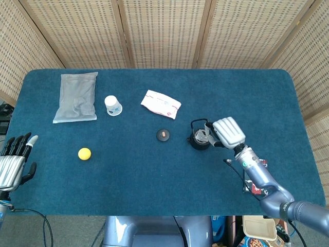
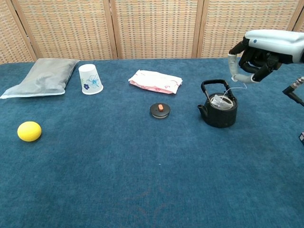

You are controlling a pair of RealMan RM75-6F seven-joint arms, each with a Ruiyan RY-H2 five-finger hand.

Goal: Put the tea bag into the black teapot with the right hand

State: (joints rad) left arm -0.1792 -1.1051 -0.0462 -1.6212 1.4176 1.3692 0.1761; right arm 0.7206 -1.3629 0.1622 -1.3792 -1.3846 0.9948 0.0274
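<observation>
The black teapot (image 1: 198, 140) (image 2: 219, 113) stands lidless, right of the table's middle. The tea bag (image 2: 220, 100) lies inside its opening, pale against the black rim. My right hand (image 1: 226, 132) (image 2: 259, 52) hovers just right of and above the pot, its fingers curled around the bag's thin string (image 2: 237, 85), which hangs slack down to the pot. My left hand (image 1: 13, 163) hovers at the table's near left edge, fingers apart and holding nothing; only the head view shows it.
The pot's lid (image 1: 163, 135) (image 2: 160, 109) lies left of the pot. Behind are a white-pink packet (image 2: 155, 81), a paper cup (image 2: 90, 79) and a grey pouch (image 2: 42, 77). A yellow ball (image 2: 29, 131) sits near left. A dark packet (image 1: 253, 177) lies under my right forearm.
</observation>
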